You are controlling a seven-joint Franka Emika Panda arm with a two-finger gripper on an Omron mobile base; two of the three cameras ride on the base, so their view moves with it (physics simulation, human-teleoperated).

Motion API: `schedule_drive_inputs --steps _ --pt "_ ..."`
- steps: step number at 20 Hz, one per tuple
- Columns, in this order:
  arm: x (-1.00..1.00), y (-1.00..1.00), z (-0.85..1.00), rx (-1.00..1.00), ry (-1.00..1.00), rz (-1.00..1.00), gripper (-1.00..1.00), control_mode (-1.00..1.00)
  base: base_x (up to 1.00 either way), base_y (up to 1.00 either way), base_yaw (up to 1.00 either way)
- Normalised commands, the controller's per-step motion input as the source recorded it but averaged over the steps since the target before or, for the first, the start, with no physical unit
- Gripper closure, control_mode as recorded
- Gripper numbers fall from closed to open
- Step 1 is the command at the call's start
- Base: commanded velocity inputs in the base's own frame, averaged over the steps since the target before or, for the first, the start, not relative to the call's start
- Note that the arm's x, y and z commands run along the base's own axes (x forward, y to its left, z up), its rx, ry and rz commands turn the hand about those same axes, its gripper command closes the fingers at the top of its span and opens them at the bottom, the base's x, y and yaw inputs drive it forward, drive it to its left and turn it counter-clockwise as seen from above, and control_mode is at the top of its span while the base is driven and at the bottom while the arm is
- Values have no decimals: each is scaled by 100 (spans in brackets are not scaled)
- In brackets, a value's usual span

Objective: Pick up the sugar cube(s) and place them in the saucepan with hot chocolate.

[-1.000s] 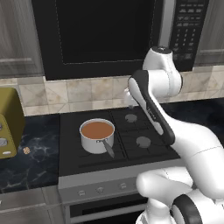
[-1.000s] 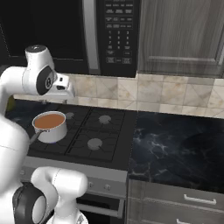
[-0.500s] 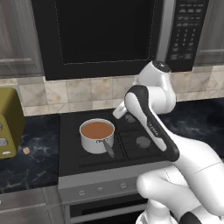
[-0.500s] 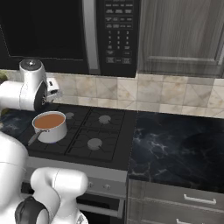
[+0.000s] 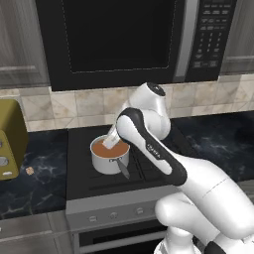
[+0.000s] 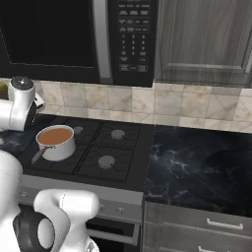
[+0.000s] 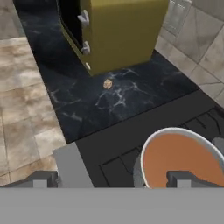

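The small round silver metal saucepan with reddish-brown liquid sits on the front left burner of the black gas stove, its straight dark grey handle pointing toward the near edge. The tiny pale tan sugar cube lies on the dark marbled tabletop to the left of the stove, well apart from the saucepan and just beside the near right corner of the large yellow-olive toaster. In the hand view the cube rests on the dark stone just in front of the toaster, with the saucepan close under the camera. The white arm bends over the stove with its hand above the saucepan's far rim, and the gripper hangs over the liquid, nowhere near the cube. The two dark fingers show at the bottom of the hand view set far apart with nothing between them, so the gripper stands wide and empty. A black microwave is mounted above the stove, with grey wooden cabinets to its right and a tan tiled backsplash behind the tabletop.
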Motion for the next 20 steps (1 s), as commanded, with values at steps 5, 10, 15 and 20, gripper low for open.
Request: schedule_drive_inputs --steps 5,10,15,20 --pt "36 86 -36 0 3 21 -100 -100 0 0 0" --pt "17 19 -18 -3 16 19 -100 -100 0 0 0" --pt "1 57 0 -17 10 9 -100 -100 0 0 0" --pt "0 46 11 -21 3 0 -100 -100 0 0 0"
